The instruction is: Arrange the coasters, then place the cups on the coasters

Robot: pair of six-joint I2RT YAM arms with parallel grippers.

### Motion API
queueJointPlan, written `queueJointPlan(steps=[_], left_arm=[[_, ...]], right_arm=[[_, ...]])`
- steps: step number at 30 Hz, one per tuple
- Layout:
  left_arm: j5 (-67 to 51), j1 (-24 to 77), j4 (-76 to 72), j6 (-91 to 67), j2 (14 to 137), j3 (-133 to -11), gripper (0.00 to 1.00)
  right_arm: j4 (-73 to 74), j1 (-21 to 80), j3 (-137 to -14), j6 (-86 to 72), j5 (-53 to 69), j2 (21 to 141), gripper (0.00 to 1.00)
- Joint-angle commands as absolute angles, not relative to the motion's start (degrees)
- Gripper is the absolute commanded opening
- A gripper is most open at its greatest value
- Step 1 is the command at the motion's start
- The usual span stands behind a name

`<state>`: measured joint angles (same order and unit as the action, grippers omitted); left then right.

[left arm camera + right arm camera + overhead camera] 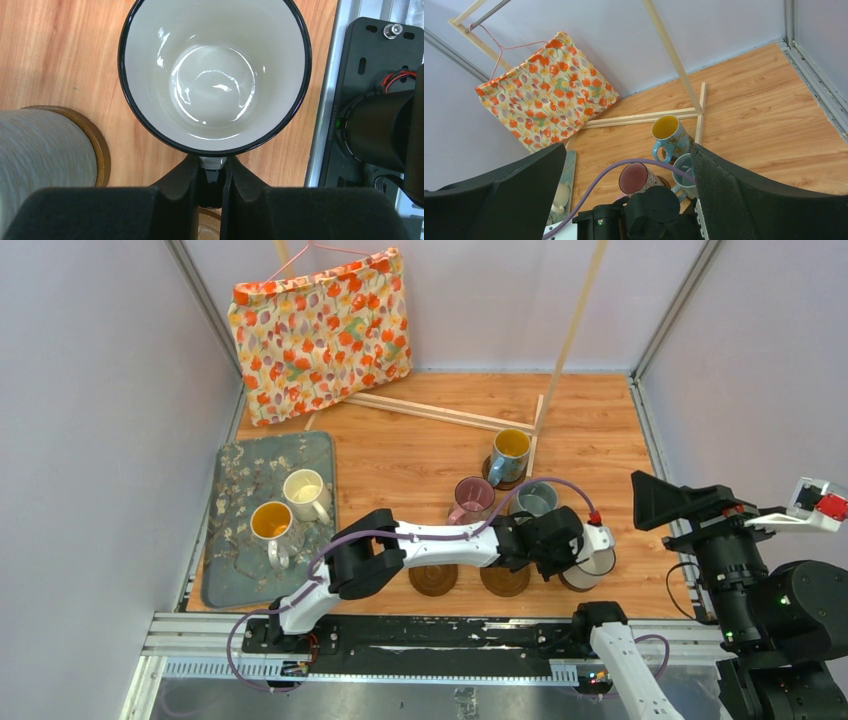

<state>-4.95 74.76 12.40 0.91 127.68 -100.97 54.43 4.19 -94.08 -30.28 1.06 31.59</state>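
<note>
Jaws on the left pinching the handle [212, 162] of the white cup [214, 75], cup straight ahead; jaws on the right spread, empty.

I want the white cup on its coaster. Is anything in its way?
Nothing visible. The left gripper pinches the white cup by its handle, and a brown coaster edge shows right beneath it.
</note>
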Motion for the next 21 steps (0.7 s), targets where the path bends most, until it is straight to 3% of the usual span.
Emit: queueJointPlan(steps=[1,7,21], left_arm=[[-5.08,74.53,11.93,1.06,123.92,-100.31,0.25],[-3.68,74.53,12.12,1.78,121.20,-98.71,0.62],[1.36,72.86,11.93,-2.55,108.85,-89.74,0.96]], right_arm=[[53.62,5.01,-93.30,-30.45,1.68,31.22,1.00],[52.60,5.01,-90.57,-30.88,1.07,30.20,1.00],[52.10,4.99,-86.29,-30.93,1.66,30.66,1.00]])
